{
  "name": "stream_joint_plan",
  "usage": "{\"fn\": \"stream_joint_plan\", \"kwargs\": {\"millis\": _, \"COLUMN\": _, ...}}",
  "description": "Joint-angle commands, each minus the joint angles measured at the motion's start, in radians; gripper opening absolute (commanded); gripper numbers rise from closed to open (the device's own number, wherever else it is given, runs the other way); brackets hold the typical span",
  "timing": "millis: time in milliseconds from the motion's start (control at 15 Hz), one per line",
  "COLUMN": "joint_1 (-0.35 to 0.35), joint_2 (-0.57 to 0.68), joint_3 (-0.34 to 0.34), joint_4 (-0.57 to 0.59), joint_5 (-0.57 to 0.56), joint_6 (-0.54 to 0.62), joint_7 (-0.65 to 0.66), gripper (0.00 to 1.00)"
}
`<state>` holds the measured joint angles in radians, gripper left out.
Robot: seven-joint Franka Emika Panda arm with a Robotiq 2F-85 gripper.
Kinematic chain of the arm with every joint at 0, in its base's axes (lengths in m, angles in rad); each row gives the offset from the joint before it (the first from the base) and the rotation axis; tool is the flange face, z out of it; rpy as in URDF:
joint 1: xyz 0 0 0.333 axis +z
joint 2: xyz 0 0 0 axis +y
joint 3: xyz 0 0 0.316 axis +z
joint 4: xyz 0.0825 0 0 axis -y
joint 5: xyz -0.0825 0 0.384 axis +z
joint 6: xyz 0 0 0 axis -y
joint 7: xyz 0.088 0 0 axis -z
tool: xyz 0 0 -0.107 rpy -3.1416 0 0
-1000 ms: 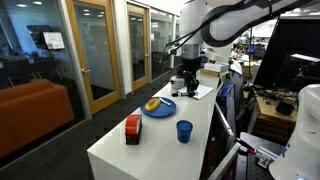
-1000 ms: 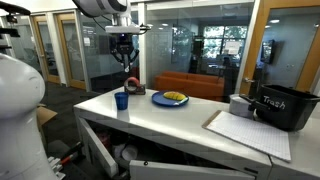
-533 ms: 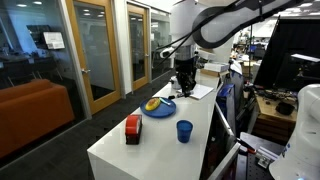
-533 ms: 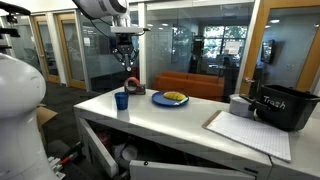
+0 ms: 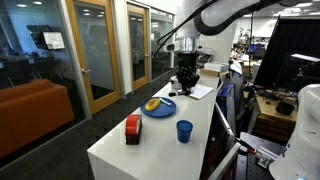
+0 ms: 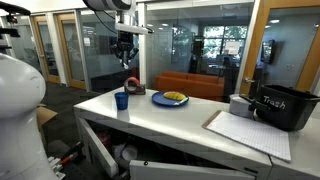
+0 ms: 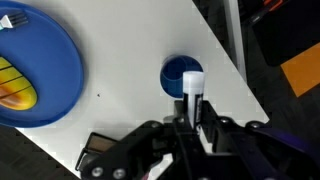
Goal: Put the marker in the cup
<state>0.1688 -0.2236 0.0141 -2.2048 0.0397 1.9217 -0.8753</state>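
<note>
The small blue cup [image 5: 184, 130] stands upright on the white table near its front edge; it also shows in the other exterior view [image 6: 121, 100] and from above in the wrist view [image 7: 174, 74]. My gripper [image 7: 190, 125] is shut on the marker [image 7: 192, 88], a dark stick with a white tip that points sideways. In the wrist view the tip lies over the cup's opening. In both exterior views the gripper [image 5: 185, 78] [image 6: 124, 60] hangs well above the cup.
A blue plate [image 5: 160, 109] [image 6: 158, 99] [image 7: 50, 55] with yellow food lies beside the cup. A red tape dispenser [image 5: 132, 128] [image 6: 131, 84] stands nearby. A black trash bin [image 6: 280, 108] and paper sheets [image 6: 245, 130] sit at the table's other end.
The arm's upper links have shifted and the gripper has moved slightly, still holding the marker above the cup. Cup, plate and tape dispenser have not moved.
</note>
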Motion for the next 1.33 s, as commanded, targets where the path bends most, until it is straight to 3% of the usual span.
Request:
{"fn": "stream_joint_plan", "kwargs": {"millis": 0, "joint_1": -0.016, "joint_2": -0.019, "joint_3": -0.034, "joint_4": -0.030, "joint_5": 0.090, "joint_6": 0.001, "joint_7": -0.120, "gripper": 0.05}}
{"fn": "stream_joint_plan", "kwargs": {"millis": 467, "joint_1": -0.055, "joint_2": -0.003, "joint_3": -0.083, "joint_4": -0.105, "joint_5": 0.154, "joint_6": 0.003, "joint_7": -0.272, "gripper": 0.05}}
{"fn": "stream_joint_plan", "kwargs": {"millis": 1267, "joint_1": -0.063, "joint_2": -0.015, "joint_3": -0.073, "joint_4": -0.149, "joint_5": 0.146, "joint_6": 0.006, "joint_7": -0.268, "gripper": 0.05}}
